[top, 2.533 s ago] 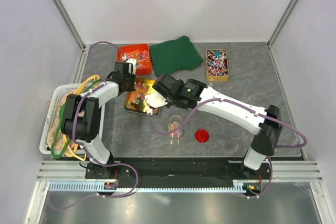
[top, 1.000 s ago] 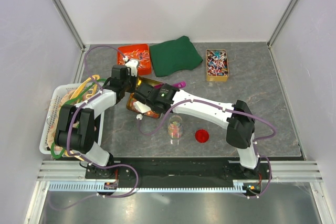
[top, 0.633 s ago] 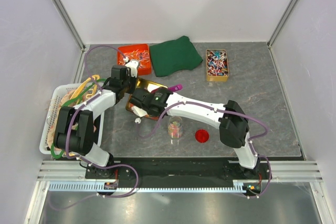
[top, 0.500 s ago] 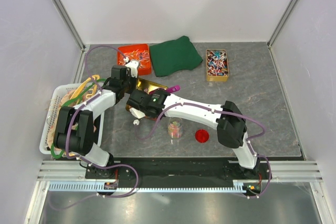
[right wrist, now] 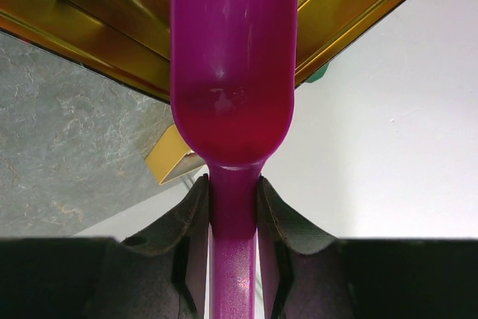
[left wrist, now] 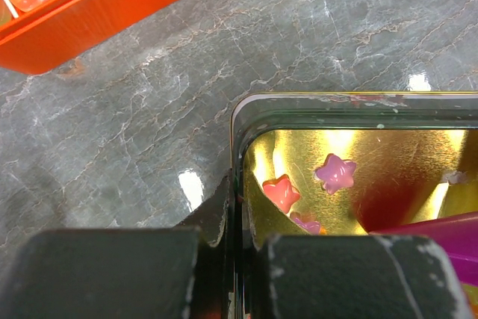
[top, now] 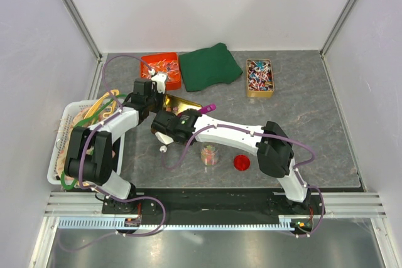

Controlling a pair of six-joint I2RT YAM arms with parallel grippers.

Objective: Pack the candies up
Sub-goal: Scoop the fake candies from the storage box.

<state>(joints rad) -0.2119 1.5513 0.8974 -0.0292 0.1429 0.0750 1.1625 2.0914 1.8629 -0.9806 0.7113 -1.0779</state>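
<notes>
Gripping the rim of a shiny gold metal tin point(left wrist: 336, 98), the left claw point(left wrist: 236, 213) is clamped tight; just beyond it, inside, lie small star-shaped pink and orange candies point(left wrist: 334, 172). The right claw point(right wrist: 233, 211) pinches a magenta plastic scoop point(right wrist: 231, 57).

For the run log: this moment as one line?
left end effector: shut on gold metal tin rim | right end effector: shut on magenta plastic scoop over tin | star-shaped gummy candies: some in tin
</notes>
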